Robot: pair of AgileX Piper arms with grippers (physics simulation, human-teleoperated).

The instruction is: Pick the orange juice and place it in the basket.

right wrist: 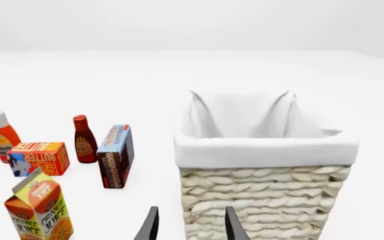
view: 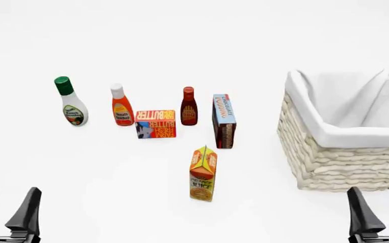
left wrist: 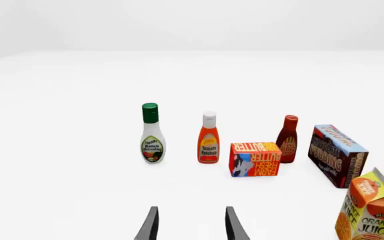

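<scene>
Plain white counter point(view: 181, 30). Both claws spread, empty: left claw point(view: 8, 205), right claw point(view: 382, 205). Right claw nearer cream wicker cloth-lined basket point(view: 316, 152); reach toward 10 o'clock, pinch upright orange-yellow gable-top juice carton point(view: 202, 173) mid-body, avoid brown pudding box point(view: 224, 120) just beyond.

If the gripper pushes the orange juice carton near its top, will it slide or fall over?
The orange juice stands upright, tall on a small base, so a high push would probably tip it rather than slide it. Its flat sides look stiff enough for a firm grasp low down. It stands apart from the pudding box, so toppling would likely hit nothing.
</scene>
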